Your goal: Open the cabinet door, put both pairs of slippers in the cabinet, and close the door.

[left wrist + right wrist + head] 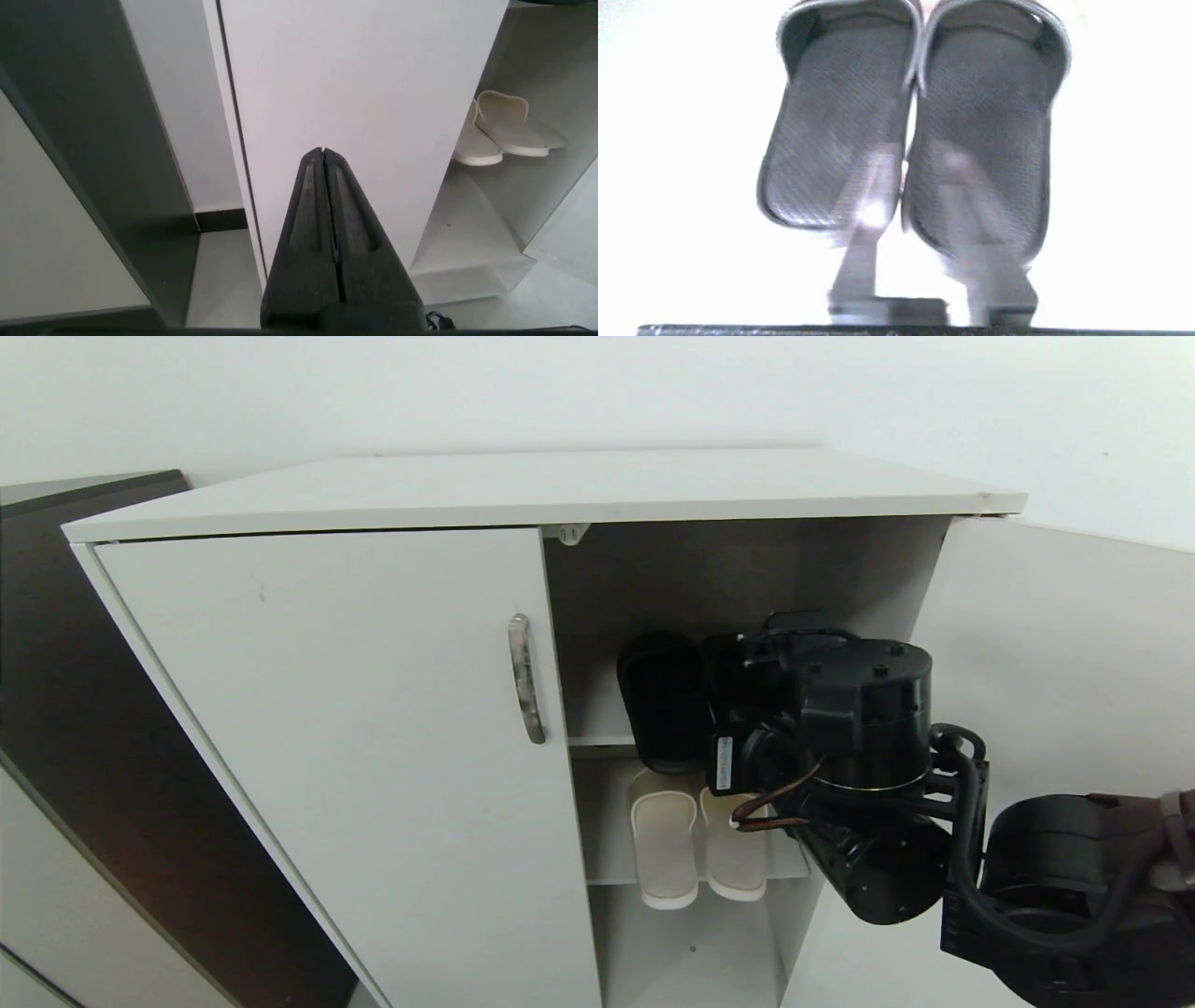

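Head view: the tall white laminate cabinet (560, 490) stands with its right-hand door (1074, 644) swung wide and its left-hand door (355, 728) closed. The right gripper (929, 233) is inside the opening, its fingers closing at the heels of the pair of black rubber slippers (665, 700). That pair already rests on the upper white shelf (597, 741), heels overhanging its edge. The pair of cream foam slippers (695, 845) already lies on the shelf below, heels overhanging its edge.

The step in hand looks like seating the black pair on the upper shelf. Push them further in on the shelf, so the heels do not tip off the lip, and keep the soles flat. Withdraw straight back, staying above the cream pair.

The left gripper (323, 163), fingers pressed together on nothing, faces the closed door.
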You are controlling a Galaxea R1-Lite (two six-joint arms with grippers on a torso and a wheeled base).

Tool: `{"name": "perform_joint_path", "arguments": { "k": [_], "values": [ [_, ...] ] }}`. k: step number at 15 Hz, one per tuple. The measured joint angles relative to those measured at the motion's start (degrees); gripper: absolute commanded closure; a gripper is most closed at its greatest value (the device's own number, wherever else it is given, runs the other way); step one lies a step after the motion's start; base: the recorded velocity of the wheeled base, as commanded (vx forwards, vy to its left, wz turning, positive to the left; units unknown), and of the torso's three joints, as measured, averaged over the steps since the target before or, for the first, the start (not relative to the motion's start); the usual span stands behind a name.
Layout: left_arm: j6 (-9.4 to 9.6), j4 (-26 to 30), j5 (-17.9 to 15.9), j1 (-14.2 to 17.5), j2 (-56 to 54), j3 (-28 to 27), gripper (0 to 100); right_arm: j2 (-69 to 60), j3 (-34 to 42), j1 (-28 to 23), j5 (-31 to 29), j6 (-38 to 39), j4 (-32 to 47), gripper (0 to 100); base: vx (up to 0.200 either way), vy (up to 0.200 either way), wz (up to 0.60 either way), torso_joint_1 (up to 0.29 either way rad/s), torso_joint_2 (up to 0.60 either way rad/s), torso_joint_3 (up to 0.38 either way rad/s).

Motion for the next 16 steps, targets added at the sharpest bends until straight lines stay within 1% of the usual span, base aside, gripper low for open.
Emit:
{"name": "perform_joint_path", "arguments": {
  "k": [9,16],
  "values": [
    [-0.06,0.0,0.0,0.0,0.0,0.0,100,0.0,0.9,0.3,-0.2,-0.2,-0.1,100,0.0,0.0,0.0,0.0,0.0,0.0],
    [-0.09,0.0,0.0,0.0,0.0,0.0,100,0.2,0.9,0.2,-0.4,0.0,-0.2,100,-0.2,0.0,0.0,0.001,0.0,0.003]
  ]
}}
